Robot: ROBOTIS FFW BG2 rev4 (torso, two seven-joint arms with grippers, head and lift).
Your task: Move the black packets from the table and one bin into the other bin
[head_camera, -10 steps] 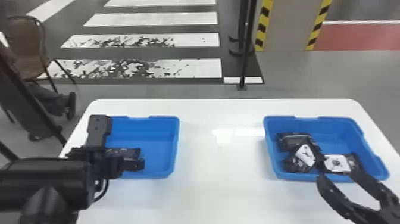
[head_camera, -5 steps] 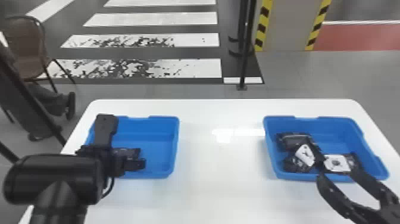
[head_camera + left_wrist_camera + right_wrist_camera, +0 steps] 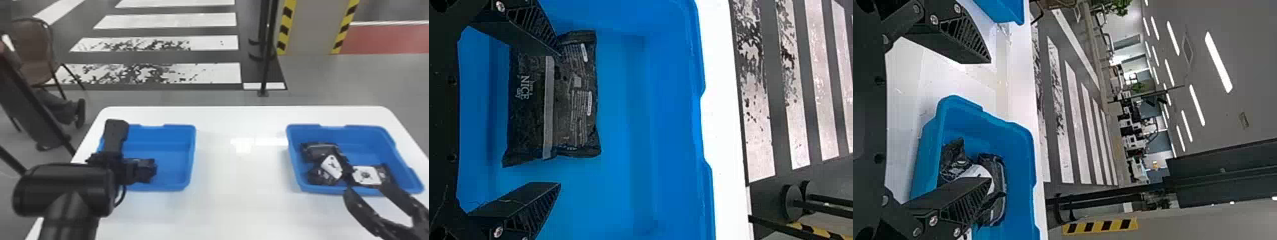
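From where I stand, the left pincer point(image 3: 119, 167) hangs over the left bin point(image 3: 192, 150), at the left of the frame, with a black packet point(image 3: 142, 167) lying down in there beside it. In the left wrist view, that left pincer point(image 3: 560, 120) is spread wide and gripping nothing; the packet lies flat on the bin's blue floor, stretched across the space beyond the fingertips. One finger overlaps the packet's end, while the other stands apart from it (whether that first finger actually touches, I can't tell).

Over at the lower right of the frame, the right pincer point(image 3: 366, 188) is open too, holding nothing, its tips by the near wall of the right bin point(image 3: 387, 135). More packets point(image 3: 319, 151) sit jumbled inside that one, black with white faces on a couple of them, gathered toward the side nearest the pincer. In the right wrist view, one finger passes in front of part of the pile.

Both bins stand on the white table point(image 3: 239, 198), well apart. Behind it there's a brown chair point(image 3: 33, 54) at the upper left and a striped floor point(image 3: 175, 20) across the top.
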